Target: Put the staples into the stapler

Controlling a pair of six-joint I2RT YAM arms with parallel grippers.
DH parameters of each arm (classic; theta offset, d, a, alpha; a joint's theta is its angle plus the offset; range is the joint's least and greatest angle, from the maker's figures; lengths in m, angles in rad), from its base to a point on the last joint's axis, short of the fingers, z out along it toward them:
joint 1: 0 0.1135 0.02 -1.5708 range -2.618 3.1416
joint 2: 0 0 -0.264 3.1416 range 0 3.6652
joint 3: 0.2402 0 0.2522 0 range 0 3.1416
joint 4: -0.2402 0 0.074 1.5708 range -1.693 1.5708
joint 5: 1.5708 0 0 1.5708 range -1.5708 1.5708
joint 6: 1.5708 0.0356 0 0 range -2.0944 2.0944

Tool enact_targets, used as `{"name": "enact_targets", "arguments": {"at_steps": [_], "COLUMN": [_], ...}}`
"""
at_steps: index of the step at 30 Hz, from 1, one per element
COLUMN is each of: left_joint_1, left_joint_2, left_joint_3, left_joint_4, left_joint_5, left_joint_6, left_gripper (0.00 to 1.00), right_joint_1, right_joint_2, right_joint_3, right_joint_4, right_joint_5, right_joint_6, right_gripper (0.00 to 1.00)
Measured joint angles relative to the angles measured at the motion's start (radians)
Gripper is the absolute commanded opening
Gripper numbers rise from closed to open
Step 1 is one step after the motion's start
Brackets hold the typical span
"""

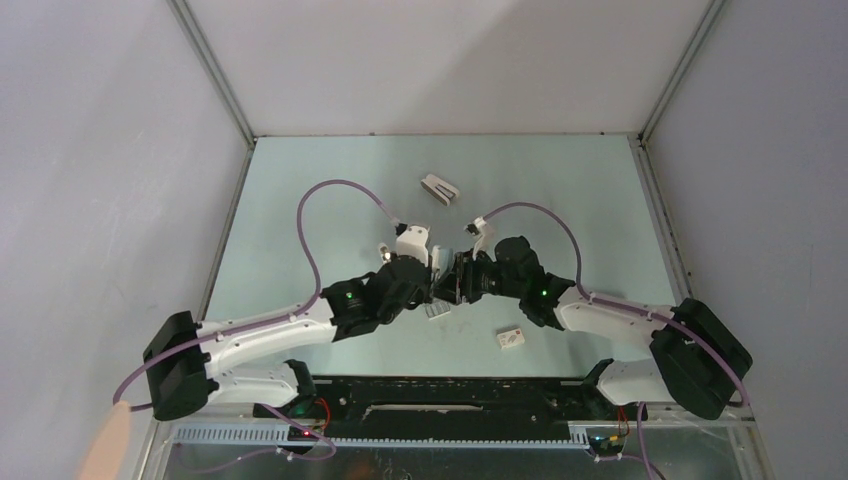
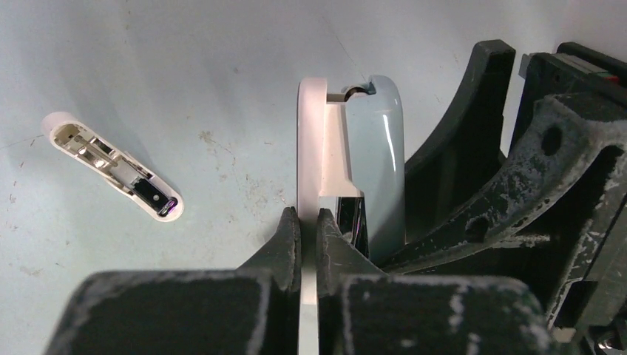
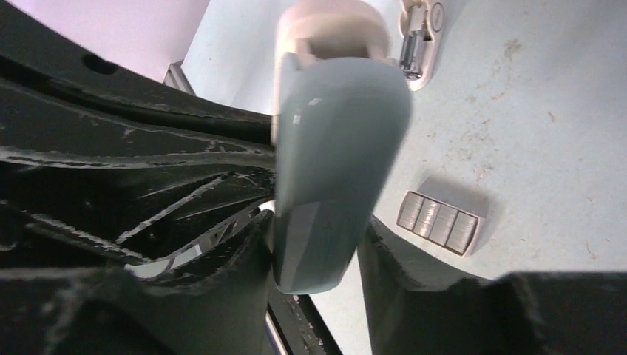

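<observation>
Two hands at stapler (image 2: pixel 373 148): left hand (image 2: pixel 308 222) clamped on, right hand (image 3: pixel 318 244) astride, grip unclear.

Lit brightly and evenly from overhead, with only soft shadows. Showed glare on the stapler (image 3: pixel 333 148), blurred up close in the right wrist view.

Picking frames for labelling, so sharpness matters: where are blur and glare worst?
Right wrist: the stapler looms close, its white end blurred; the staples are sharp, casting a soft shadow. Left wrist: the stapler is crisp, with a faint sheen. Top external: evenly lit, no glare.
</observation>
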State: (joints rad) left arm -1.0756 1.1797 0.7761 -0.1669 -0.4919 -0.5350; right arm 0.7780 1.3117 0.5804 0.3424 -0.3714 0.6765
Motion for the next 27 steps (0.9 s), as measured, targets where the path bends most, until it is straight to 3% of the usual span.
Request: {"name": "enact_targets", "arguments": {"at_steps": [4,11,17,27], "left_joint_1": [0.005,0.005,0.006,-0.038], "left_joint_2": [-0.002,-0.032,-0.035,-0.051], "left_joint_3": [-0.003,-0.030,-0.042,-0.064], "left_joint_4": [0.005,0.055,0.088,0.124], "left_joint_5": [0.005,-0.002,-0.010,0.029], "left_joint_6": [0.001,0.052,0.152,0.312], "left_gripper": [0.00,0.00,0.00,0.00], "right_joint_1": [0.003,-0.069,-0.192,-0.357], "right_joint_2": [0.003,-0.067,-0.130,-0.147], "right_joint_3": [0.014,0.042,0.127,0.244], "right_joint_4": [-0.011,-0.140,-0.361,-0.594], "right_joint_5": [-0.008,-0.116,-0.254,-0.445], "right_joint_6": [-0.002,-0.054,-0.154,-0.266], "right_gripper": [0.16,0.00,0.00,0.00]}}
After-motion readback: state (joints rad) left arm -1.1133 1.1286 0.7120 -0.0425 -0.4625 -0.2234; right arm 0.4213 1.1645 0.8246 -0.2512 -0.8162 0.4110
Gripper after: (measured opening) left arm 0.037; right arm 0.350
